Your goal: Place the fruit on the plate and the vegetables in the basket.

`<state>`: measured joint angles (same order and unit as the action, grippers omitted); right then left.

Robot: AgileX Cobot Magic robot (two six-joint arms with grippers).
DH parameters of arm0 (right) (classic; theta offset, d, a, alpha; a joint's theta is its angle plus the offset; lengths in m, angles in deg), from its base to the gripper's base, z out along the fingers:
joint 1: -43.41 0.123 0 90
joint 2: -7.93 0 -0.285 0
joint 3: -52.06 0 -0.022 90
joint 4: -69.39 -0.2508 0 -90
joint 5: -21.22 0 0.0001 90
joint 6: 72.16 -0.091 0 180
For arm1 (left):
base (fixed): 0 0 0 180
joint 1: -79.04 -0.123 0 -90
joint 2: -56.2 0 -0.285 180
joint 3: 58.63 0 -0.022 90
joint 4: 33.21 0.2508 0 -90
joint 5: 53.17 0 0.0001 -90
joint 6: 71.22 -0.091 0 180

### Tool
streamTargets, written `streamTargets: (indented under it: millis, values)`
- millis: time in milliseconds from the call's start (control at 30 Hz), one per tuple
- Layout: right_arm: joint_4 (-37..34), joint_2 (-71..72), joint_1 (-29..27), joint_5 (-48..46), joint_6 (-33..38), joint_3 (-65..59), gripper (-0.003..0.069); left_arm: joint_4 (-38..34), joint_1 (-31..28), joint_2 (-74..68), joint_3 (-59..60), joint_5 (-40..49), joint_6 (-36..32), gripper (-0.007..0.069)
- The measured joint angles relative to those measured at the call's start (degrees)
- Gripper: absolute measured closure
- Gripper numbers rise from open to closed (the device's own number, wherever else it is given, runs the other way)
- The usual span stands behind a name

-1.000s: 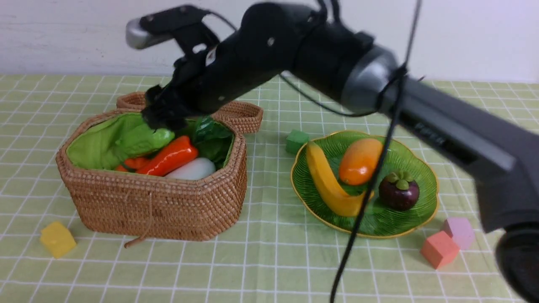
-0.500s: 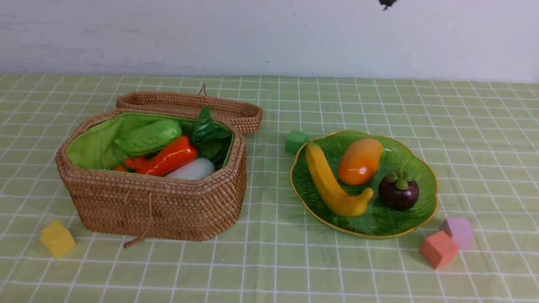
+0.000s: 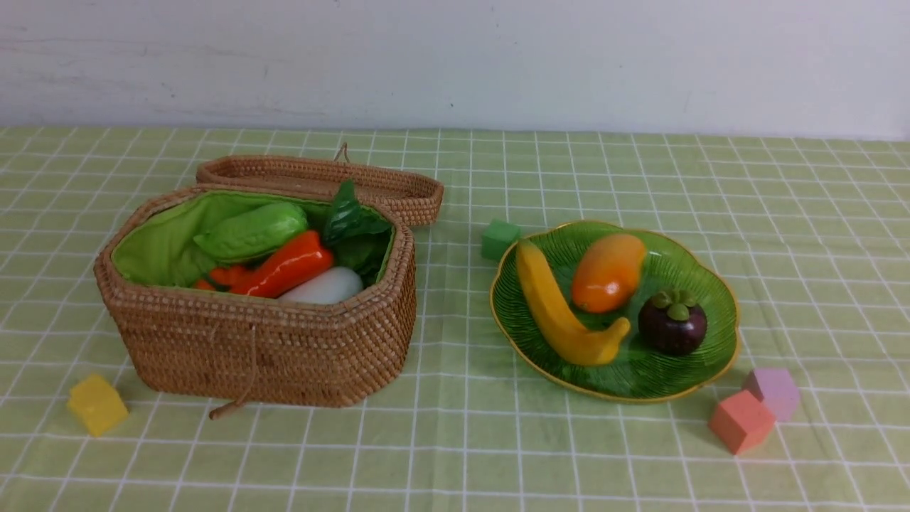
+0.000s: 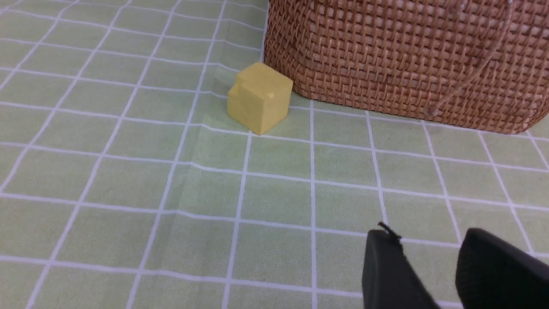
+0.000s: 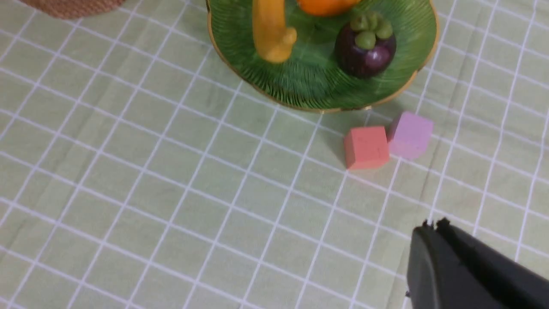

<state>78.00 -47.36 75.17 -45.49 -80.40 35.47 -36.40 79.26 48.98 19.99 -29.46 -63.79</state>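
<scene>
Right arm gone from above basket (image 3: 256, 341). Wrist views only: right claw (image 5: 433, 229) closed, empty, near plate (image 5: 317, 92); left claw (image 4: 429, 257) slightly apart, empty.

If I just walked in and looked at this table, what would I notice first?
Probably the big wicker basket on the left, lid open, packed with a shiny red-orange carrot-like piece, a green gourd and a white radish. Next, on the right, the green plate with a banana, a mango and a dark mangosteen. Small coloured cubes sit around them on the checked cloth, like the yellow cube near the basket.
</scene>
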Motion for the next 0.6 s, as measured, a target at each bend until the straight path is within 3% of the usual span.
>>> streamTargets:
  millis: [200, 600]
  values:
    - [-1.7, 13.5, 0.0, 0.8, -0.7, -10.6, 0.0676, 0.0, 0.0, 0.0, 0.0, 0.0, 0.0, 0.0386]
    - [-6.2, 29.0, 0.0, -2.3, -0.7, -14.2, 0.0669, 0.0, 0.0, 0.0, 0.0, 0.0, 0.0, 0.0386]
